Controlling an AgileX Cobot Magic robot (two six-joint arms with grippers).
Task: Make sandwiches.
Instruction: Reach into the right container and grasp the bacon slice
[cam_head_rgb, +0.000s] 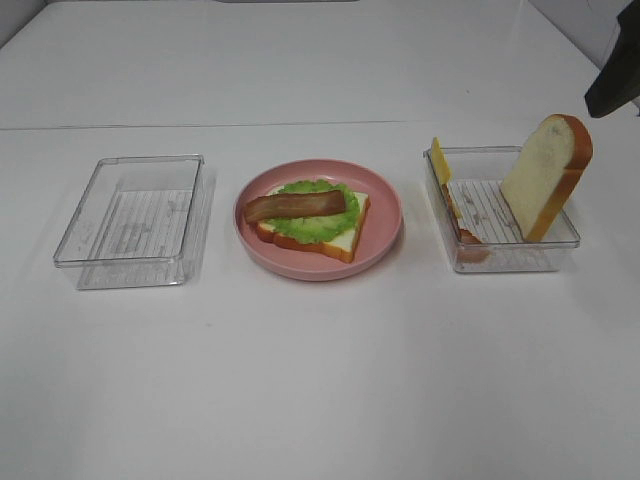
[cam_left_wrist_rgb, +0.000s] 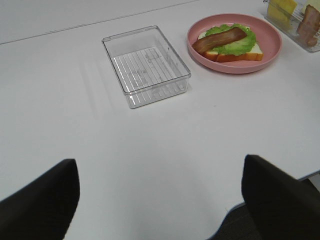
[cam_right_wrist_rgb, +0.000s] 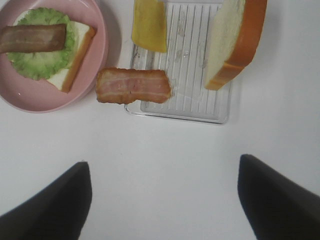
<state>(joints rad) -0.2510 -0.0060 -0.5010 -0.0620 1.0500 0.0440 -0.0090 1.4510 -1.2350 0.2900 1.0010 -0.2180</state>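
The half-built sandwich (cam_head_rgb: 305, 220) lay on the pink plate (cam_head_rgb: 388, 225) at the middle of the worktop (cam_head_rgb: 320, 380): bread, lettuce (cam_head_rgb: 322, 226), and a bacon strip (cam_head_rgb: 296, 206) on top. Toward the right edge, a clear tray (cam_head_rgb: 510, 258) held a second bread slice (cam_head_rgb: 545, 175) leaning upright, a cheese slice (cam_head_rgb: 440, 160) and a loose bacon strip (cam_right_wrist_rgb: 132, 85) draped over its rim. A second tray (cam_head_rgb: 130, 215) sat toward the left edge. The left pincer (cam_left_wrist_rgb: 159, 165) and right pincer (cam_right_wrist_rgb: 162, 162) each hung with fingers apart, gripping nothing.

Bright, even overhead light, faint soft shadows, slightly soft focus
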